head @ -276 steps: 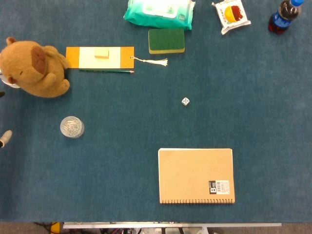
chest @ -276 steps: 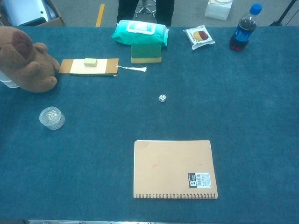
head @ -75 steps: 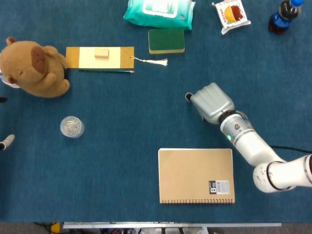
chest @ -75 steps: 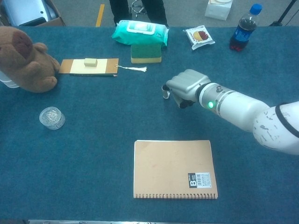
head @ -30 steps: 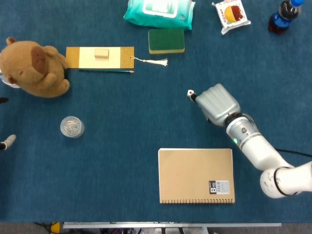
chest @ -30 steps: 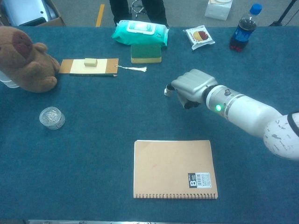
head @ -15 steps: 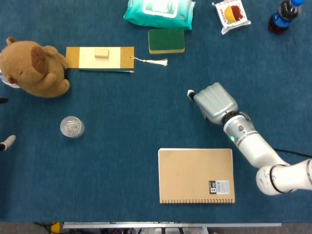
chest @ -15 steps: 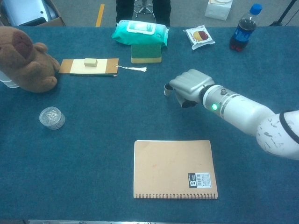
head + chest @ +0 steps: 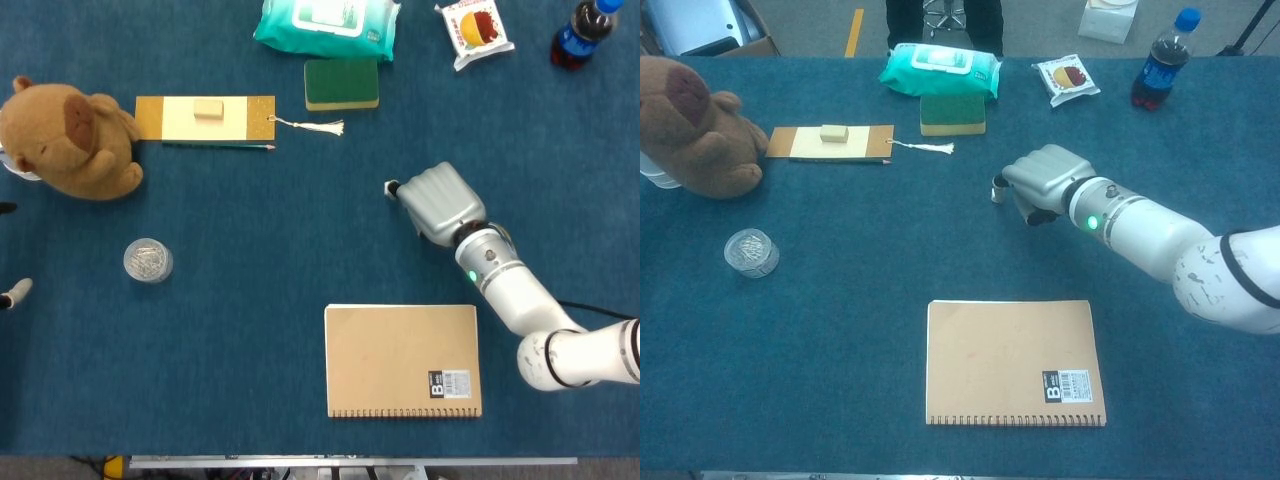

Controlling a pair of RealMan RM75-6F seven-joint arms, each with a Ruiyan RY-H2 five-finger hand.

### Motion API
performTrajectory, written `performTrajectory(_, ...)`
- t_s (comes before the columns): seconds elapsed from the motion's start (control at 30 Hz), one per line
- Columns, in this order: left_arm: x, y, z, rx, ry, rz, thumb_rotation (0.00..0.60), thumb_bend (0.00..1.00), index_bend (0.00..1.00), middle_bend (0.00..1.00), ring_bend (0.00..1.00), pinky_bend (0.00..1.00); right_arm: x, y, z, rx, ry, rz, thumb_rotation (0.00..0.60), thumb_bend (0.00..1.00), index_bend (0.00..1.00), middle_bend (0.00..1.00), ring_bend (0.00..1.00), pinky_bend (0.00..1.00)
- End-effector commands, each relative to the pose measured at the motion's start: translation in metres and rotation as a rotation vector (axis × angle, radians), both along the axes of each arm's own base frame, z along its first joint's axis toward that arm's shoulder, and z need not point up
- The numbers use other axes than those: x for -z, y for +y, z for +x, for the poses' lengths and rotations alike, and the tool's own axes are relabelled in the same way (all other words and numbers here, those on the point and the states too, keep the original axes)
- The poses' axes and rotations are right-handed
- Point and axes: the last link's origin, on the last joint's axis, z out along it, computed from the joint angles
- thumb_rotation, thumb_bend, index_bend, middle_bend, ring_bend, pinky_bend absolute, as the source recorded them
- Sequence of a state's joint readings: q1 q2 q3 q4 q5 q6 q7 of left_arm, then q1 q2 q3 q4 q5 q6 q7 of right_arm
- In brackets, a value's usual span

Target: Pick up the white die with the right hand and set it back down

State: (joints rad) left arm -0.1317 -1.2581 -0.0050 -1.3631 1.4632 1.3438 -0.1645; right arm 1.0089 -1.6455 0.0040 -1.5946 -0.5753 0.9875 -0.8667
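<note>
The white die [image 9: 392, 187] is small with dark pips. It sits at the fingertips of my right hand [image 9: 440, 203], near the middle of the blue table. In the chest view the die [image 9: 997, 189] shows pinched at the left tip of the right hand [image 9: 1042, 177], whose other fingers curl under the grey back of the hand. Whether the die touches the cloth I cannot tell. A pale tip [image 9: 10, 294] at the left edge of the head view may be my left hand; too little of it shows.
A tan spiral notebook [image 9: 402, 360] lies near the front edge, below the right arm. A green sponge [image 9: 341, 84], wipes pack [image 9: 325, 25], snack bag [image 9: 475, 30] and cola bottle [image 9: 580, 35] line the far edge. A plush bear [image 9: 65, 140], yellow bookmark [image 9: 205, 118] and clip jar [image 9: 147, 260] are at left.
Since 9.2 s ago the right hand has come in and taken the die, which now sits a little farther back. Over the last second the hand has shifted only slightly leftward.
</note>
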Motion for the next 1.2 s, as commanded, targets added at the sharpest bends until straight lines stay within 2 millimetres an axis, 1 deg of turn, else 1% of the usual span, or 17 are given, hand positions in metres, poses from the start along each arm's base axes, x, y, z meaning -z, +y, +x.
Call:
performTrajectory(0.03, 0.0, 0.0, 0.0, -0.002, -0.001, -0.001, 0.6, 0.16, 0.21, 0.24, 0.17, 0.4, 0.001, -0.001, 0.001, 0.0, -0.007, -0.005, 0.6, 1.0, 0.27, 1.0, 0.97, 1.0)
performTrajectory(0.4, 0.001, 0.0, -0.001, -0.004, -0.005, -0.004, 0.6, 0.16, 0.21, 0.24, 0.17, 0.4, 0.003, -0.005, 0.001, 0.001, -0.02, -0.036, 0.6, 1.0, 0.23, 1.0, 0.97, 1.0)
performTrajectory(1.07, 0.003, -0.001, -0.003, -0.011, -0.013, -0.008, 0.6, 0.16, 0.21, 0.25, 0.17, 0.4, 0.004, -0.013, -0.003, 0.027, -0.017, -0.076, 0.6, 1.0, 0.2, 1.0, 0.97, 1.0)
performTrajectory(1.2, 0.003, -0.001, -0.004, -0.011, -0.014, -0.008, 0.6, 0.16, 0.21, 0.25, 0.17, 0.4, 0.0, -0.011, -0.001, 0.021, -0.041, -0.076, 0.6, 1.0, 0.19, 1.0, 0.97, 1.0)
